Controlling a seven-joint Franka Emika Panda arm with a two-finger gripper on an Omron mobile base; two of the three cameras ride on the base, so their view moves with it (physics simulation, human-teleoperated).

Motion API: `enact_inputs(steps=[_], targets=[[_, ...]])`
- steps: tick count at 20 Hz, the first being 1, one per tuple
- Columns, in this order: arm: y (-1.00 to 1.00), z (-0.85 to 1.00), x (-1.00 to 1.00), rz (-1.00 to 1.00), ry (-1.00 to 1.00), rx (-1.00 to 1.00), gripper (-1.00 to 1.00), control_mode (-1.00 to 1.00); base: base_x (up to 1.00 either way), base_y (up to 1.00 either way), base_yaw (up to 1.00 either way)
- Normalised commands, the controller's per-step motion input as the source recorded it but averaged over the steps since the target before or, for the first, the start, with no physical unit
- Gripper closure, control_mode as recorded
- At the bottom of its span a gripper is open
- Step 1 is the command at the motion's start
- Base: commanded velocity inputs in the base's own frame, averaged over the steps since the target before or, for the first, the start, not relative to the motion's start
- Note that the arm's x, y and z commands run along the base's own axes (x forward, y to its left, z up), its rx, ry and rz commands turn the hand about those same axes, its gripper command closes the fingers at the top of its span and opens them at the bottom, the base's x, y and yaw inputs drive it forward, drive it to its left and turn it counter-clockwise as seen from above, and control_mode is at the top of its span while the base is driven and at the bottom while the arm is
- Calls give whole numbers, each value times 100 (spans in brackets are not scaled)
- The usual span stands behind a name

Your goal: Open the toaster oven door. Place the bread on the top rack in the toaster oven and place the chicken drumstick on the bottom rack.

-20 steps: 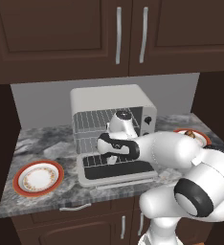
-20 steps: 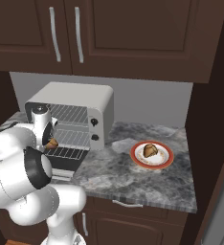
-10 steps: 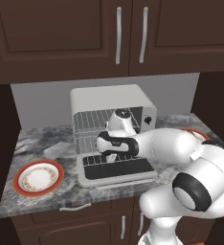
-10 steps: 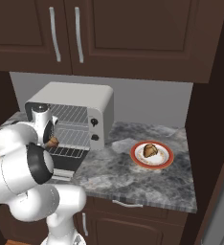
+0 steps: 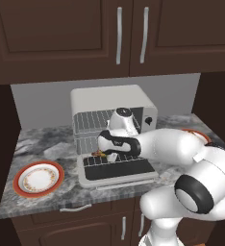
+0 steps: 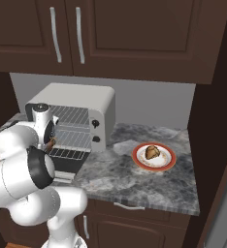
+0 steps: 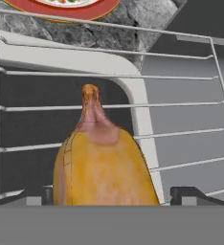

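Note:
The off-white toaster oven [image 5: 109, 98] stands on the counter with its door [image 5: 117, 169] folded down flat, dark glass facing up. Inside are the top rack [image 5: 93, 118] and the bottom rack [image 5: 88, 143]. The golden chicken drumstick [image 7: 104, 167] lies on the bottom rack's wires [image 7: 181, 104] at the left front of the cavity, bone end pointing away from the hand. My gripper [image 7: 111, 196] straddles its thick end, open, with a fingertip [image 7: 185, 194] standing just off each side. The gripper [image 5: 105, 153] sits low in the oven mouth. The bread [image 6: 151, 152] rests on a red-rimmed plate [image 6: 166, 162] right of the oven.
An empty red-rimmed plate [image 5: 39, 177] lies on the grey marbled counter [image 6: 135, 184] left of the open door. Dark wood cabinets [image 5: 119, 33] hang above the oven. A dark wall closes off the counter's right end.
The fingers have spread wider, coming off the drumstick's sides. The hand has risen a little from the lower rack. The oven, plates and bread have not moved.

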Motion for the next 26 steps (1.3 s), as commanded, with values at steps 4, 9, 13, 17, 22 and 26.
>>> enact_inputs(steps=[4,9,13,17,22,26], targets=[[-1,24,-2,0,-1,0,-100,-100,0,0,0],[0,36,-27,-13,-4,0,-100,-100,0,0,0],[1,23,-35,-45,-1,0,-100,-100,0,0,0],[-1,16,-42,-51,5,3,-100,-100,0,0,0],[-7,11,-33,-51,15,7,-100,-100,0,0,0],[-1,-3,-40,-45,15,14,-100,-100,0,0,0]])
